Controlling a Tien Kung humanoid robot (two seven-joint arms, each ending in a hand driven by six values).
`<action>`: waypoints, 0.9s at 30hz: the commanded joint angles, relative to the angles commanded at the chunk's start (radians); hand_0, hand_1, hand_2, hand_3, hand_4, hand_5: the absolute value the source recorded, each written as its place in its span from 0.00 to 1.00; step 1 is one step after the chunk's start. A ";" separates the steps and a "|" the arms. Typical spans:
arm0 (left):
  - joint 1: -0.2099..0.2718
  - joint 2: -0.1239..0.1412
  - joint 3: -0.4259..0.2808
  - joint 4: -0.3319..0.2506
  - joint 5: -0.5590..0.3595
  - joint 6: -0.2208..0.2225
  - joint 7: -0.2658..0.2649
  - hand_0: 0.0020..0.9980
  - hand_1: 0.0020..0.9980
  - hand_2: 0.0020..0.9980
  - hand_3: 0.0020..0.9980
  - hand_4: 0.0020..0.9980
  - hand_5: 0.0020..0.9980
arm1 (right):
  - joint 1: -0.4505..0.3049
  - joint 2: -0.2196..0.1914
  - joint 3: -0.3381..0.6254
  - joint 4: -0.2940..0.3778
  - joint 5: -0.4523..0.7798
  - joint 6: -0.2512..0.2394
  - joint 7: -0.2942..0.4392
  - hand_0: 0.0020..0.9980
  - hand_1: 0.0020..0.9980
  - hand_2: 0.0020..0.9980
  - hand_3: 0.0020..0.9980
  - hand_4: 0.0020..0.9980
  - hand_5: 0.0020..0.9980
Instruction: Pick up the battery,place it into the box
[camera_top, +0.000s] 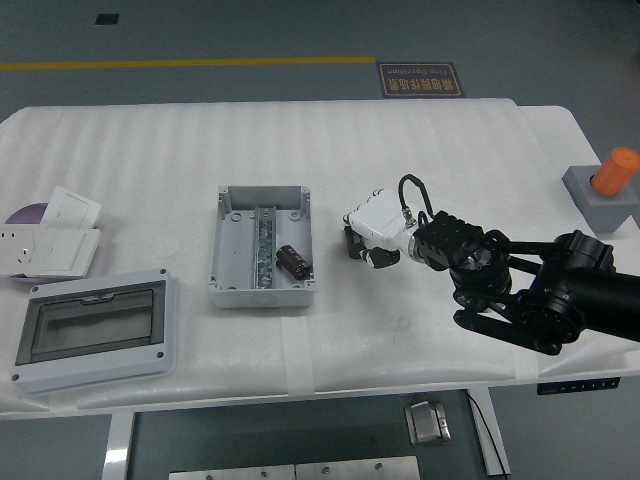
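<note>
My right hand (372, 232) sits on the table just to the right of the box (261, 245), white shell up, fingers (356, 243) curled under on the side facing the box. The battery, a dark cylinder, sits between them, so I read them as holding it, though the underside is hidden from the head cam.

Another dark cylinder (292, 259) is off to the left of those fingertips, w/ the box's right wall between. It's already lying inside the box, in the right-hand compartment, just beside the metal rail (264, 246) that runs down the middle. Dark cylinder, long axis running diagonal, upper-left to lower-right, near the front half of the tray. Looks like it rests flat on the box floor, not propped.

So the relation that matters: battery is in my hand, to the right of the box wall. Right arm is the nearer one by far; left arm isn't in frame at all. Judging by this, the place step isn't done yet, and what remains is getting the battery into the box w/o clipping the box edge.

Other stuff stays well apart: clear-lidded enclosure (93, 329) at front left, socket plates (52, 236) far left, orange-topped grey block (606, 185) at the far right edge.
</note>
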 joint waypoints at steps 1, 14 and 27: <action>0.000 0.000 0.000 0.000 -0.001 0.000 0.000 0.68 0.70 0.52 0.60 0.53 0.57 | 0.001 -0.002 -0.002 0.004 0.004 0.003 -0.004 0.81 0.62 0.63 0.74 0.45 0.28; 0.000 0.001 -0.004 0.001 -0.003 -0.001 0.000 0.68 0.70 0.52 0.60 0.52 0.57 | 0.011 -0.026 0.030 0.029 0.051 0.058 -0.041 0.90 0.70 0.78 1.00 0.93 0.53; -0.003 0.005 -0.007 0.000 -0.002 -0.002 0.000 0.68 0.70 0.52 0.60 0.51 0.57 | 0.039 0.013 0.007 -0.071 0.114 0.047 0.007 0.91 0.70 0.79 1.00 1.00 0.70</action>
